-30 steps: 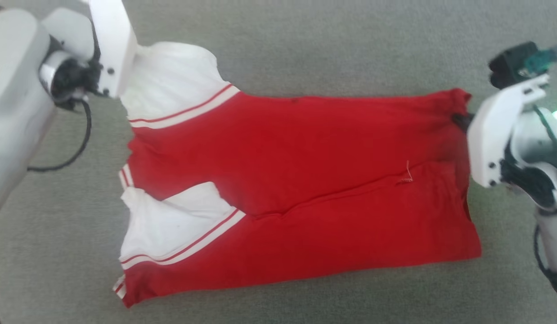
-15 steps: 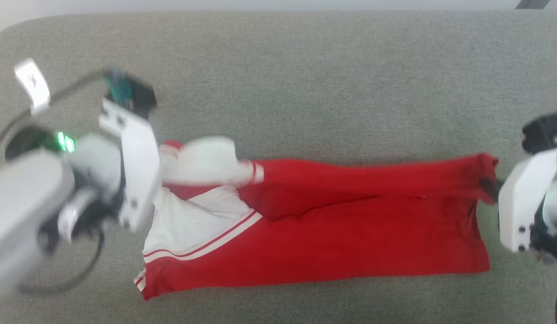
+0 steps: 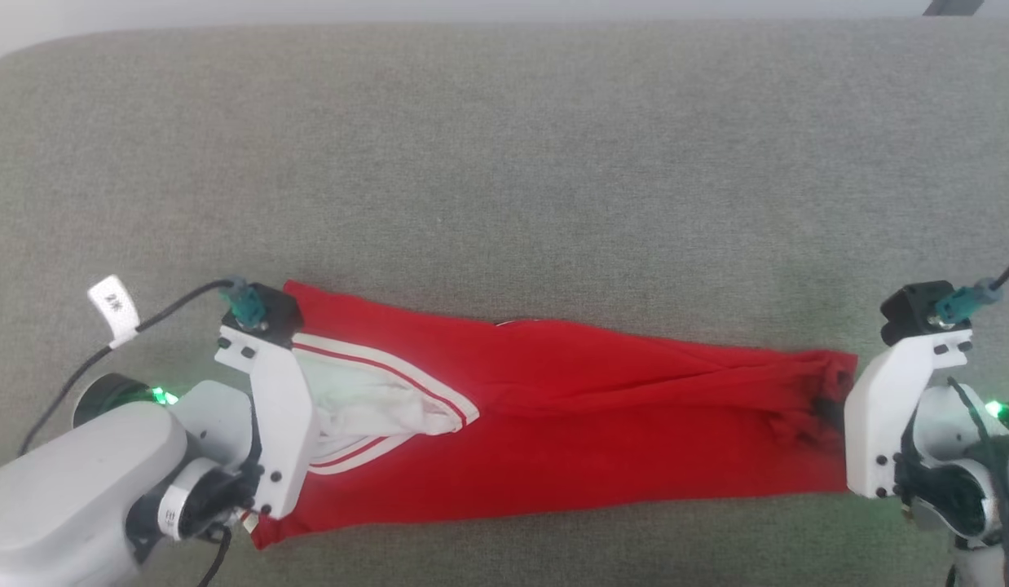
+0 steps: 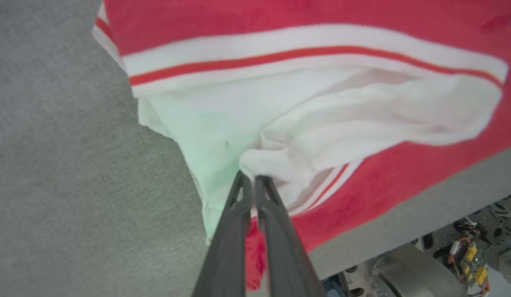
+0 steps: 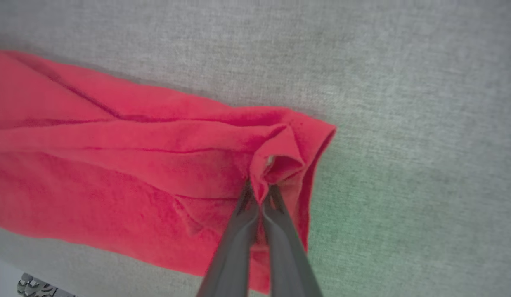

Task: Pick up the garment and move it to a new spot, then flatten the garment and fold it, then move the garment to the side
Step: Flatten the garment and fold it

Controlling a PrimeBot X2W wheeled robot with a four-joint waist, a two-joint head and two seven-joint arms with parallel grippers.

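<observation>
**Lengthwise fold almost down: land both ends together**

The garment (image 3: pixel 602 440) lies as a long, narrow red band across the grey surface (image 3: pixel 504 163), close to that surface's front edge. Your left gripper (image 4: pixel 250 178) is clamped on a bunch of white sleeve (image 4: pixel 222 123). Your right gripper (image 5: pixel 259 192) is pinched shut on the puckered hem corner (image 5: pixel 288 152) at the other end.

As I judge it, you are laying the top layer over for the fold. Keep the cloth lightly taut between the two grips. Bring both ends level with the lower layer's edge nearest the surface's front, and set them down at the same moment. The hem end is bunched and the sleeve is crumpled, so draw each outward a little before you let go, or the creases could be folded in.

A second ago the shirt lay roughly twice as deep on the surface, with two white sleeves showing. Both grippers held its edge nearer the surface's back. They have since carried that edge forward, though the head camera has also shifted.
</observation>
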